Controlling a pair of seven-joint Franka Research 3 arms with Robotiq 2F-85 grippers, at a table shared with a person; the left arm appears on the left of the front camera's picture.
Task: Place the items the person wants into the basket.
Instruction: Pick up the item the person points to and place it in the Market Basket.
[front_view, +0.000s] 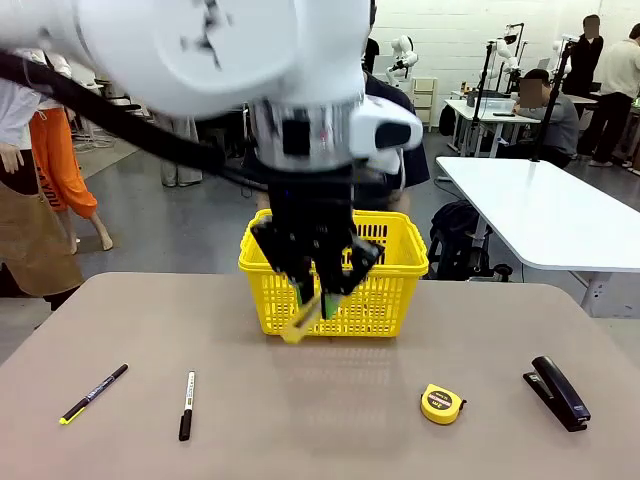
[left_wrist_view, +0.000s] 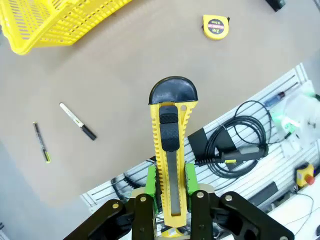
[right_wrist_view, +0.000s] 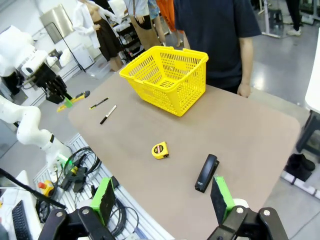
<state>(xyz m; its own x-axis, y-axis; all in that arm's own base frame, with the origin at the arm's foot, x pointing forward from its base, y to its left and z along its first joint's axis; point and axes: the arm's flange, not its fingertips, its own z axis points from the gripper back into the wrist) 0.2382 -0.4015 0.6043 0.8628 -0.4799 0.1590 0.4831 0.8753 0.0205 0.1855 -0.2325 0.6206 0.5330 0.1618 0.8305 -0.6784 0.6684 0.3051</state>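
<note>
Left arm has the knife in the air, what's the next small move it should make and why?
Probably carry it forward until it hangs above the open basket, grip shut. The left tool is clamped on the utility knife, held in the air on the robot's side of the basket, not over it, so opening here would likely drop it outside.

Utility knife (left_wrist_view: 170, 145): yellow body, black slider, black end cap. Basket (right_wrist_view: 187, 95): yellow throughout, walls in a slotted lattice pattern. Tape measure (front_view: 442, 403): yellow case, black centre disc. Stapler (front_view: 557, 392): black. Black-and-yellow marker pen (front_view: 94, 393): black barrel, yellow end. White-and-black marker pen (front_view: 187, 405): white barrel, black cap. Counter (front_view: 330, 440): plain grey-brown. Left tool (left_wrist_view: 170, 177) and right tool (right_wrist_view: 162, 197): black frames, green pads. Person's T-shirt (right_wrist_view: 215, 30): plain dark navy.
</note>
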